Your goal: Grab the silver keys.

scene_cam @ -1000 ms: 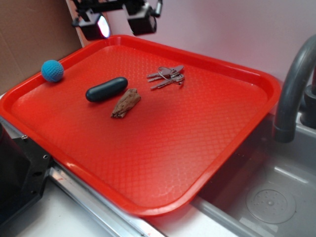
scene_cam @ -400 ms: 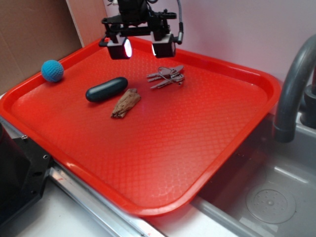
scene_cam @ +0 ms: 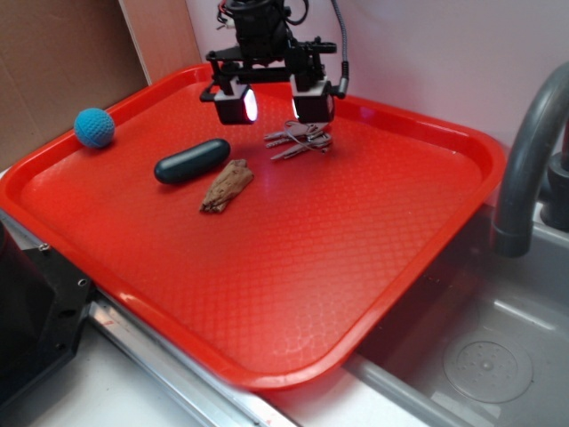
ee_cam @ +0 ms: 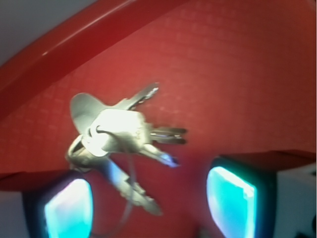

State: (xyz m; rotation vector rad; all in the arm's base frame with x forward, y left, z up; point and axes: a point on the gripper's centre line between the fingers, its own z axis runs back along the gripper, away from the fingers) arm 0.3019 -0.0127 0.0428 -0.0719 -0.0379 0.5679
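The silver keys [scene_cam: 300, 140] lie splayed on the far middle of the red tray [scene_cam: 293, 258]. In the wrist view the silver keys [ee_cam: 121, 144] fill the centre, with one key blade reaching down between the two glowing pads [ee_cam: 230, 201]. My gripper [scene_cam: 274, 105] hovers open just above the keys, its left finger over the bunch's far part and its right finger beside it. The jaws stand wide apart and hold nothing.
A dark oval case [scene_cam: 191, 161] and a brown wood-like chip [scene_cam: 227, 185] lie left of the keys. A blue ball [scene_cam: 93, 127] rests near the tray's left rim. A grey faucet [scene_cam: 529, 151] and sink [scene_cam: 484, 356] stand to the right. Cardboard [scene_cam: 53, 62] backs the left.
The gripper has come from the tray's far left rim toward the right and down, and now hangs over the keys. The objects on the tray have not moved.
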